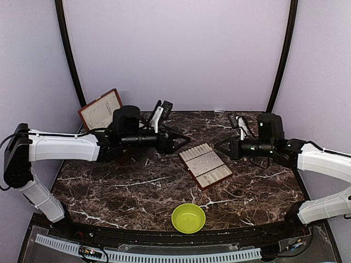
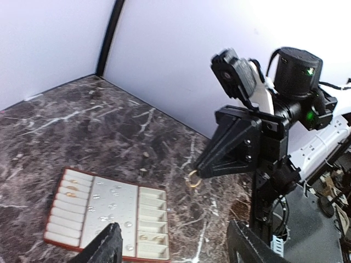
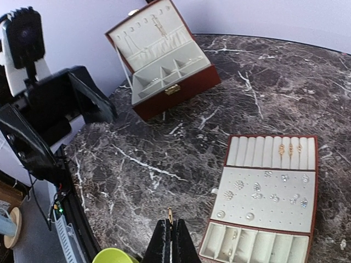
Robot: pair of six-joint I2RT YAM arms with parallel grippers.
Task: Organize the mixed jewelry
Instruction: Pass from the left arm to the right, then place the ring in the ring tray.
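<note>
Partly done: the tray (image 3: 279, 215), mid-frame, already carries rings (image 3: 289, 149) and studs (image 3: 256, 189) (several slots bare). The right gripper (image 3: 171, 226) pinches a small gold ring (image 3: 170, 213), low centre in its wrist view; the left gripper (image 2: 175, 246) gapes empty.

We see the table (image 1: 137, 186) as polished dark marble with white veins. The tray (image 3: 252, 150) has matt cream padding. Near the tray, the bowl (image 1: 178, 219) looks like smooth glossy lime plastic, the ring (image 2: 193, 179) like shiny golden metal.
</note>
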